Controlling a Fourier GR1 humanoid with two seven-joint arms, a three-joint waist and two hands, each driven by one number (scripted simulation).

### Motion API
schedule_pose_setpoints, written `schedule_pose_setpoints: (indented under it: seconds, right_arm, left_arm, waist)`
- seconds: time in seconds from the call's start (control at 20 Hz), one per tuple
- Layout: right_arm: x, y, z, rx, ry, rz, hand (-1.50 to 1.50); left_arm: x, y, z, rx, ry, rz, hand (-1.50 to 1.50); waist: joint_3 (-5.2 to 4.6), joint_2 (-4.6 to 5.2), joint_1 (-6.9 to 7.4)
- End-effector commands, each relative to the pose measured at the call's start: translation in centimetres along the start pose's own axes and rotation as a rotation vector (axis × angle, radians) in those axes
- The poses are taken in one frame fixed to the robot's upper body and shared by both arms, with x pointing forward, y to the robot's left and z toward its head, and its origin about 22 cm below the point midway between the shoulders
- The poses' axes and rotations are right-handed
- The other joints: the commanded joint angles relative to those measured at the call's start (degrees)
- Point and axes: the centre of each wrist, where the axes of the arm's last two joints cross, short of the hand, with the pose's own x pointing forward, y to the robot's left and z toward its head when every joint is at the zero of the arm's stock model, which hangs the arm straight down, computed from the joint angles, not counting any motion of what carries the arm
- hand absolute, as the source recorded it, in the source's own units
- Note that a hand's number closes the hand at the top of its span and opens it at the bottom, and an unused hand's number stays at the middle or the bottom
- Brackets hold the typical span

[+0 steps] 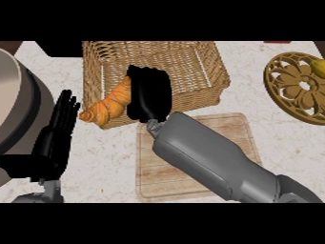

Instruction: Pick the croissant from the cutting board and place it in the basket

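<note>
Croissant (112, 105): we log it held in the right robot hand (149, 95), fingers curled round it, at the hand's nine o'clock, long axis running one-to-seven o'clock across the wicker basket (193, 62) front-left rim.

A kitchen: pale stone counter (291, 143), wooden cutting board (193, 181), wicker basket (193, 62), big pot (3, 95) at left
</note>
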Motion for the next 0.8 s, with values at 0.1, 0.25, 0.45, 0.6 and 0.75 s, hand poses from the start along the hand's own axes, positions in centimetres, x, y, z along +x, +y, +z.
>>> schedule_pose_setpoints:
  seconds: [0.1,0.25,0.45,0.6,0.75]
  right_arm:
    - [-2.6,1.1,-1.8,0.009,0.017,-0.032,1.50]
    - [-5.5,2.5,-1.4,0.012,0.016,-0.013,1.50]
    - [-5.1,2.8,-0.9,-0.002,0.047,-0.072,1.50]
    - [-6.4,3.0,-1.6,-0.033,0.120,-0.066,1.50]
    - [-8.3,2.9,-2.5,0.002,0.136,-0.091,1.50]
  left_arm:
    - [-0.4,-0.8,0.6,0.010,-0.012,-0.004,0.00]
    - [-0.1,0.8,0.7,0.004,-0.013,-0.012,0.00]
    - [-0.5,1.0,1.8,-0.002,-0.003,-0.023,0.00]
    - [1.4,-0.4,-1.3,-0.014,-0.004,0.007,0.00]
    - [-0.8,-1.1,-0.5,-0.003,0.004,0.001,0.00]
  waist:
    - [0.00,0.11,0.38]
    - [0.01,-0.01,-0.23]
    - [0.01,-0.01,0.27]
    - [0.02,-0.01,-0.25]
    - [0.01,0.07,-0.46]
